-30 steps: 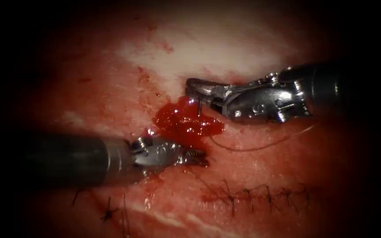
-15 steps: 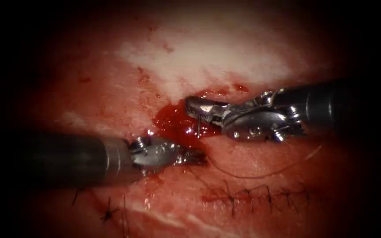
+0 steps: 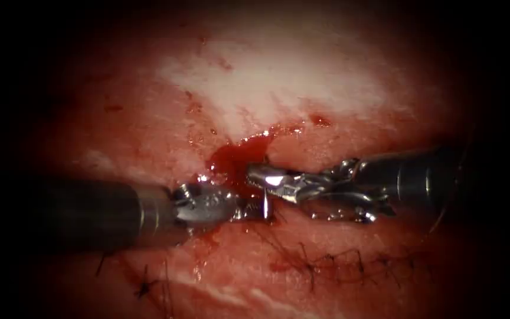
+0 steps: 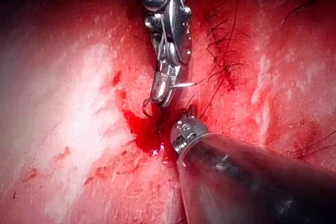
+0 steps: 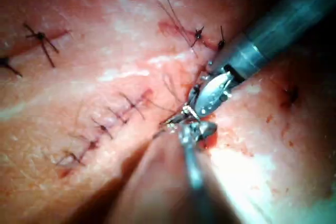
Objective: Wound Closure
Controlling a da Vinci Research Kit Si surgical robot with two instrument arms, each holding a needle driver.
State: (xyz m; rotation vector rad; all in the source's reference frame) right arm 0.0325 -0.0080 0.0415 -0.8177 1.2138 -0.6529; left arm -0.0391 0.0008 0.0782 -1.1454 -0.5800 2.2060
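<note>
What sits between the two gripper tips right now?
In the endoscope view, the curved steel needle stands between the left gripper and right gripper, held by the right one, beside the red fluid pool on the tissue.

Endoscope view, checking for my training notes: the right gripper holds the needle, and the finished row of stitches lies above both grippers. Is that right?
Not quite. The row of stitches lies below both grippers, not above them, as the endoscope view shows. The rest stands: the right gripper holds the needle, which hangs from it close to the left gripper, beside the red fluid.
</note>
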